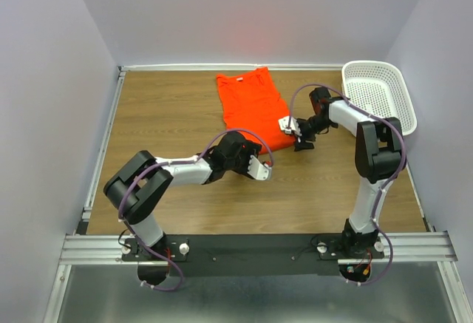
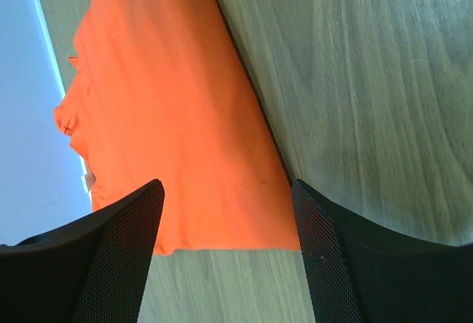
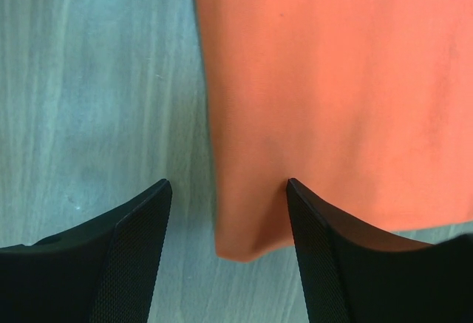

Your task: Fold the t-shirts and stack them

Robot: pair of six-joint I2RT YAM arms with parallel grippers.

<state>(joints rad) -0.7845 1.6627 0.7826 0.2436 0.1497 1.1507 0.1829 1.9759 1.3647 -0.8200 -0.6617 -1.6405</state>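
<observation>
The t-shirt (image 1: 251,109) lies flat on the wooden table (image 1: 170,109), toward its far middle, folded into a long orange-red strip with its hem nearest the arms. The left arm stays low, its forearm stretched rightward to the hem; the left gripper (image 2: 225,190) stands wide apart with the hem between its fingers – gripping nothing. The right arm rises from its base, then bends left and down to the near right corner; the right gripper (image 3: 229,182) also gapes – one finger over bare wood, one over cloth, clasping nothing
</observation>
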